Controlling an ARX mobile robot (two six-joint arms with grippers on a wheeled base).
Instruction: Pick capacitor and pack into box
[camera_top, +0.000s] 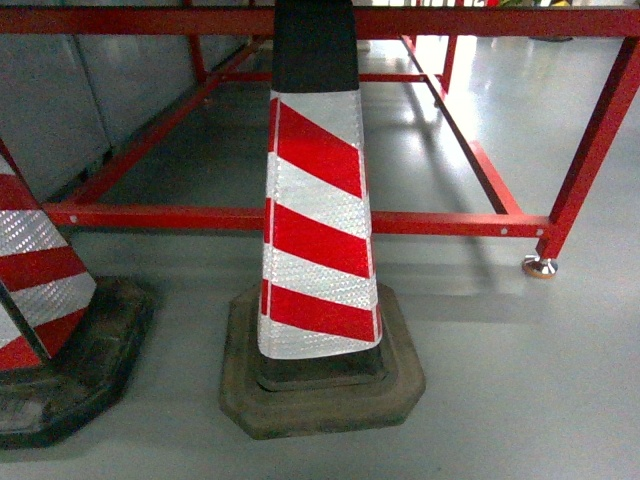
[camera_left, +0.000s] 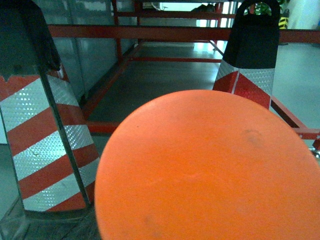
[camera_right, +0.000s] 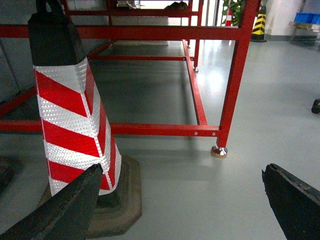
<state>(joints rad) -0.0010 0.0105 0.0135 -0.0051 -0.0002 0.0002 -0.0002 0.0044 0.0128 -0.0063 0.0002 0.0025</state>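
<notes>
Head view, left to right: a red-and-white striped traffic cone stands at the left edge on its dark rubber base, cut off by the frame. Just right of it, centre, a second striped cone with a black top sits on a worn, octagonal base. Behind both runs a red steel frame, its right leg ending in a round metal foot on the grey floor. None of my arms show here.

From my left wrist, a striped cone is at the left, then a large smooth orange rounded surface fills the lower middle and right, too close to make out its full shape; I cannot tell whether it is the capacitor. My left pincer is not visible, so I cannot tell its state.

From my right wrist, the cone stands left, the red frame behind. My right pincer is spread wide, two dark fingers at the bottom corners, nothing between them.

No box appears nearby in any view.
</notes>
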